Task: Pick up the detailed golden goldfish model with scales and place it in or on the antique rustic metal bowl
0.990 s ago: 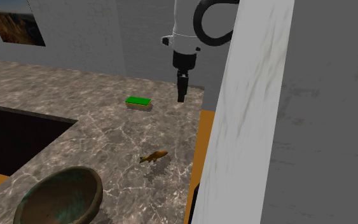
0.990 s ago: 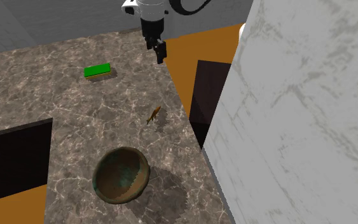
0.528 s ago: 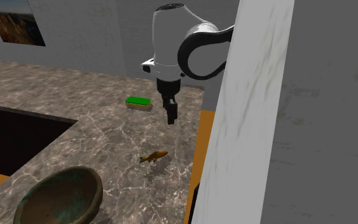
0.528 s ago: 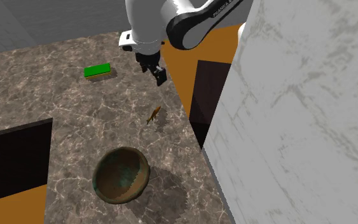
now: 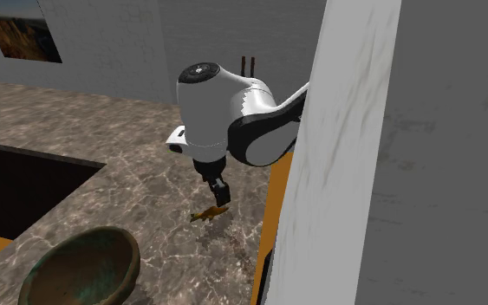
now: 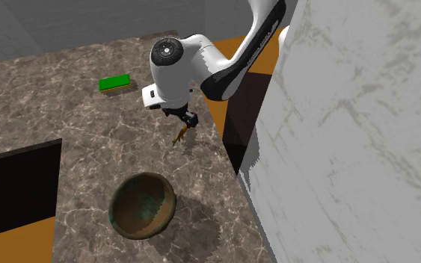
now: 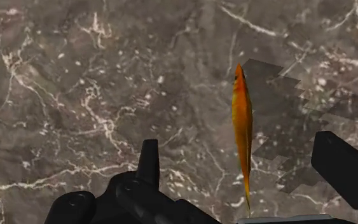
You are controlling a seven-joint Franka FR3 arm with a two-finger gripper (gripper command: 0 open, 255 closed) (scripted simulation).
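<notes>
Hovering just above fish point(image 5: 210, 212), tool point(image 5: 219, 188) points down at desk point(image 5: 138, 173). Fish lies on desk near its edge, well apart from bowl point(image 5: 81, 269). Wrist view: fish sits midway between 2 fingers point(image 7: 149, 159), long axis crosswise to line joining them, so closing would pinch narrow body across flanks. Tool wide open, holds nothing, neither finger touching fish. Judgement: alignment looks good; next move calls for short straight drop, then close. Risk: thin body slipping out, fingertips striking desk.
</notes>
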